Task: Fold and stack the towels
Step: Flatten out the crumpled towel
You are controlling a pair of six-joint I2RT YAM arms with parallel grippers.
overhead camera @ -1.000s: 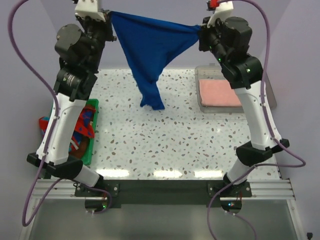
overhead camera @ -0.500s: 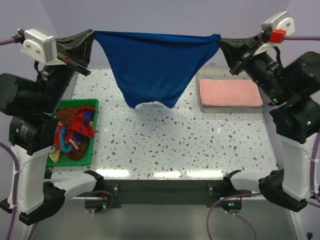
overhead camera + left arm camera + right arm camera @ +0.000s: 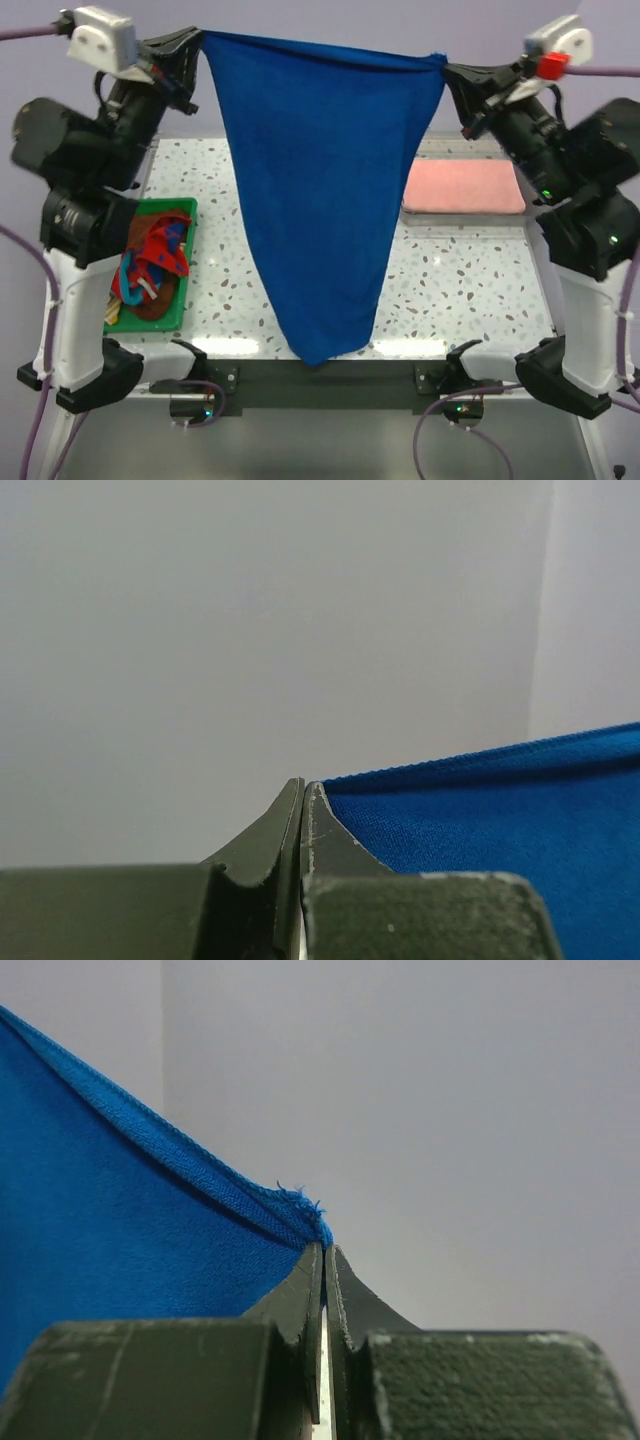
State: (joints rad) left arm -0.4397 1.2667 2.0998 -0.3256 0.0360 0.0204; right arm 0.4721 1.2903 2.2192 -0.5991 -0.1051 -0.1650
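Note:
A royal blue towel [image 3: 320,180] hangs stretched in the air between both arms, its upper edge taut and its lower point dangling near the table's front edge. My left gripper [image 3: 197,38] is shut on the towel's left corner [image 3: 340,785]. My right gripper [image 3: 447,66] is shut on the right corner [image 3: 300,1210]. A folded salmon pink towel [image 3: 465,186] lies in the clear tray [image 3: 470,212] at the back right. Other towels, one blue with a red pattern [image 3: 160,250] and one brown [image 3: 155,300], sit crumpled in the green basket [image 3: 170,318] on the left.
The speckled table [image 3: 450,290] spreads under the hanging cloth. Its black front rail [image 3: 320,380] runs between the two arm bases. A pale wall stands behind.
Both grippers stayed high and apart. The blue towel has swung toward the front and now hangs much longer, its tip near the table's front edge.

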